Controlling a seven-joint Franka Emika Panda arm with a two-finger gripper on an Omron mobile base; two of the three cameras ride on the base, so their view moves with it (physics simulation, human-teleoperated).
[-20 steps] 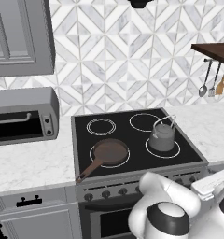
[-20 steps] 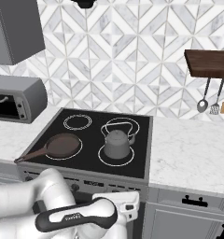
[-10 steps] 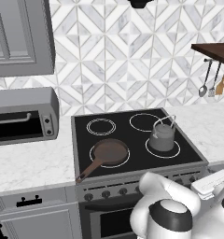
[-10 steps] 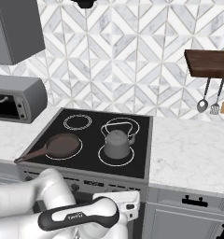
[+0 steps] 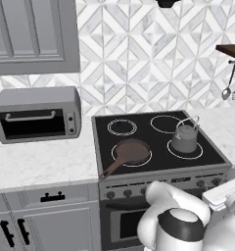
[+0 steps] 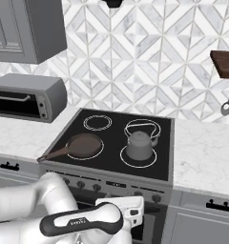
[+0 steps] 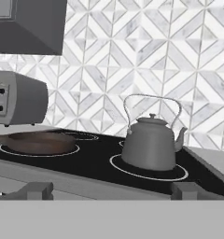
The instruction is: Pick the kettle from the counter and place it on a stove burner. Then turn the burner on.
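Note:
The dull-grey kettle (image 5: 184, 138) (image 6: 139, 144) (image 7: 151, 142) stands upright on the front right stove burner (image 5: 198, 153) (image 6: 152, 162) (image 7: 178, 175), a thin white circle on the black glass. The white marble counter (image 5: 41, 162) (image 6: 207, 152) runs on both sides of the cooktop. My gripper (image 5: 222, 194) (image 6: 130, 212) hangs low in front of the stove's control panel, below the kettle's burner, touching nothing I can see. Its fingers are spread wide apart, so it is open. The hand view looks level across the cooktop at the kettle.
A brown frying pan (image 5: 129, 153) (image 6: 80, 146) (image 7: 37, 142) covers the front left burner, handle pointing off the front edge. A toaster oven (image 5: 36, 117) (image 6: 28, 96) sits on the left counter. Stove knobs (image 5: 109, 194) (image 6: 157, 198) line the front panel. Utensils (image 5: 227, 90) hang at right.

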